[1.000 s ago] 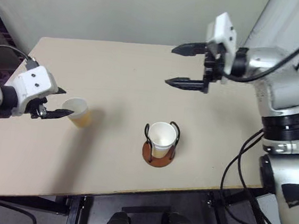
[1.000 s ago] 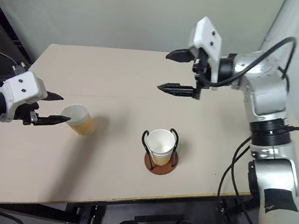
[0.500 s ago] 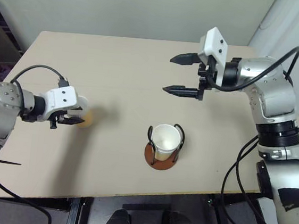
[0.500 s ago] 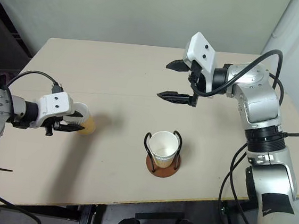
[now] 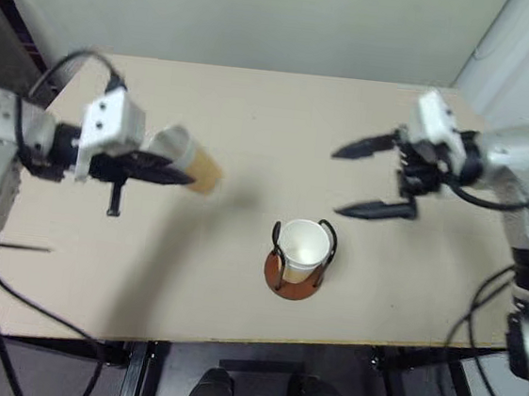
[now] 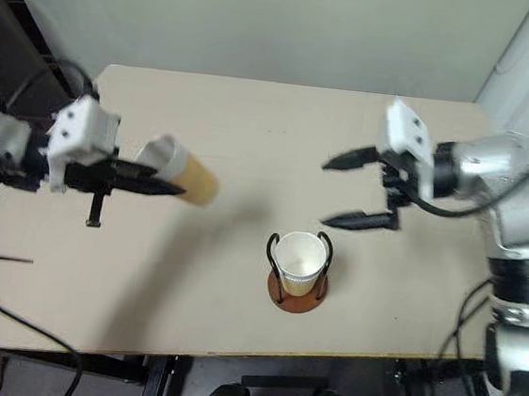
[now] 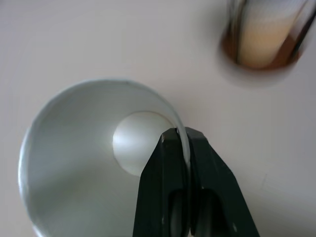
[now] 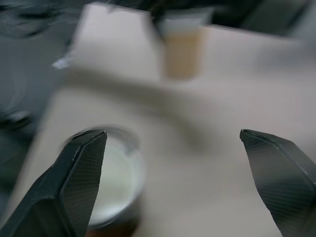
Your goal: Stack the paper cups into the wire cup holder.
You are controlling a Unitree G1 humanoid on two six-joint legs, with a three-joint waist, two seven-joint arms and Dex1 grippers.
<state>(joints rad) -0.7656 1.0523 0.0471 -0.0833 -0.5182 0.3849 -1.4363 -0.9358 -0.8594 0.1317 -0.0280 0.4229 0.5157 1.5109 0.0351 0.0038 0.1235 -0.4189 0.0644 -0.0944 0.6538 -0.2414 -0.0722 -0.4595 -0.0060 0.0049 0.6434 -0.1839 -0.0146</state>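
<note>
My left gripper is shut on the rim of a tan paper cup. The cup hangs tilted on its side above the table, left of the wire cup holder. In the left wrist view the fingers pinch the cup's white wall, one inside and one outside. Another paper cup stands upright inside the holder's black wire loops on the reddish-brown base. My right gripper hovers open, above and right of the holder, with nothing between its fingers.
The beige table has bare surface around the holder and behind it. Its front edge runs close below the holder. A pale wall stands behind the table, and black cables hang beside both arms.
My left gripper shut on the cup's rim, lifted it off the table and carried it right, toward the holder. My right gripper stayed open and drew back to the right.
</note>
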